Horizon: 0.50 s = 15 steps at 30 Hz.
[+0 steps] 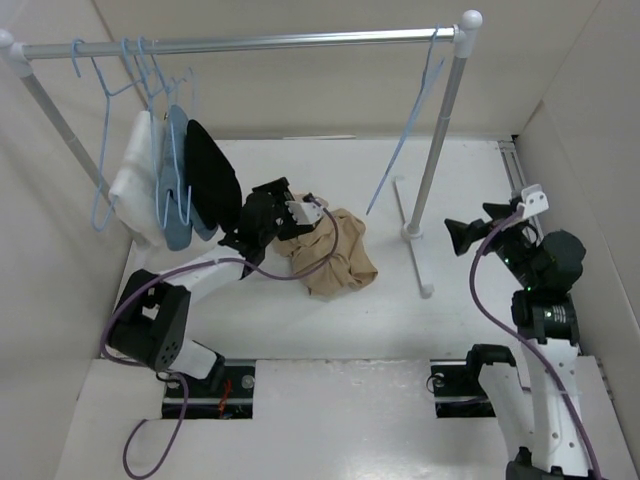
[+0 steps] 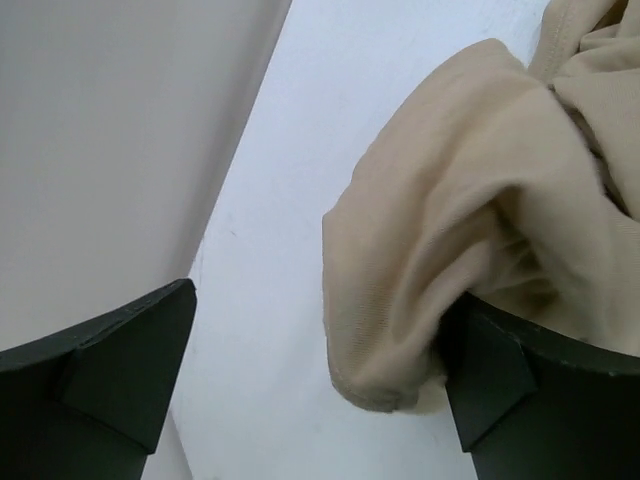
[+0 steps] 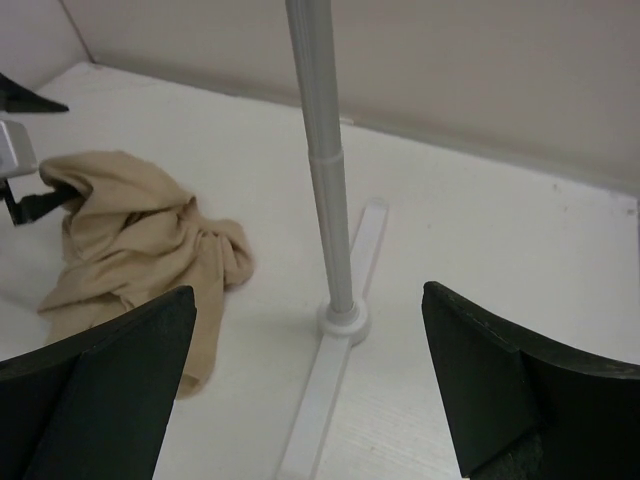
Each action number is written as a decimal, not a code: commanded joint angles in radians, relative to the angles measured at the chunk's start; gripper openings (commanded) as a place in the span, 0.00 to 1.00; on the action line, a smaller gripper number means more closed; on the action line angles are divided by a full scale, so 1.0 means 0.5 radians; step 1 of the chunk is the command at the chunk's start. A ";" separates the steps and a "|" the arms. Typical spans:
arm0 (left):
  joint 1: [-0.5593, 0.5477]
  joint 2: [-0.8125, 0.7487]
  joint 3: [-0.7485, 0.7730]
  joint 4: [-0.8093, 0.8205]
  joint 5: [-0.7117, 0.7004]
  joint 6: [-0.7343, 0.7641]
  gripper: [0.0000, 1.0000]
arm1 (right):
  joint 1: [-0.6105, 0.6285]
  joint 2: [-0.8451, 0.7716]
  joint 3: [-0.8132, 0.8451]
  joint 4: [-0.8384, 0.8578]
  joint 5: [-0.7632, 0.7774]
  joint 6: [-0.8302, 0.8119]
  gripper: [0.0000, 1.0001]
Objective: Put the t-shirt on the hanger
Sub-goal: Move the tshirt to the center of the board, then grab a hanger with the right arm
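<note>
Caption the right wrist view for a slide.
Open right fingers frame the rack post; crumpled t-shirt lies beside it.

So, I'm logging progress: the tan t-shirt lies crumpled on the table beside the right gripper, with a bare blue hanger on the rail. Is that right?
Not quite. The top external view shows the t-shirt crumpled on the table beside the left gripper; the right gripper is off by the post. The bare blue hanger is on the rail.

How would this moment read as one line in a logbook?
left gripper: open, touching t-shirt | right gripper: open, empty | t-shirt: crumpled on table | hanger: bare, on rail
</note>
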 commanded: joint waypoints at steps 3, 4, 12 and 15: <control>-0.005 -0.328 -0.019 -0.307 -0.053 -0.459 1.00 | 0.020 0.139 0.504 -0.181 -0.203 -0.227 0.99; -0.005 -0.374 -0.019 -0.408 -0.010 -0.575 1.00 | 0.020 0.172 0.654 -0.200 -0.250 -0.227 0.99; -0.100 -0.645 -0.277 -0.458 0.423 -0.653 1.00 | 0.335 0.739 1.387 0.122 -0.530 0.205 0.99; -0.100 -0.608 -0.259 -0.458 0.444 -0.741 1.00 | 0.780 0.987 1.706 0.028 -0.312 0.111 0.99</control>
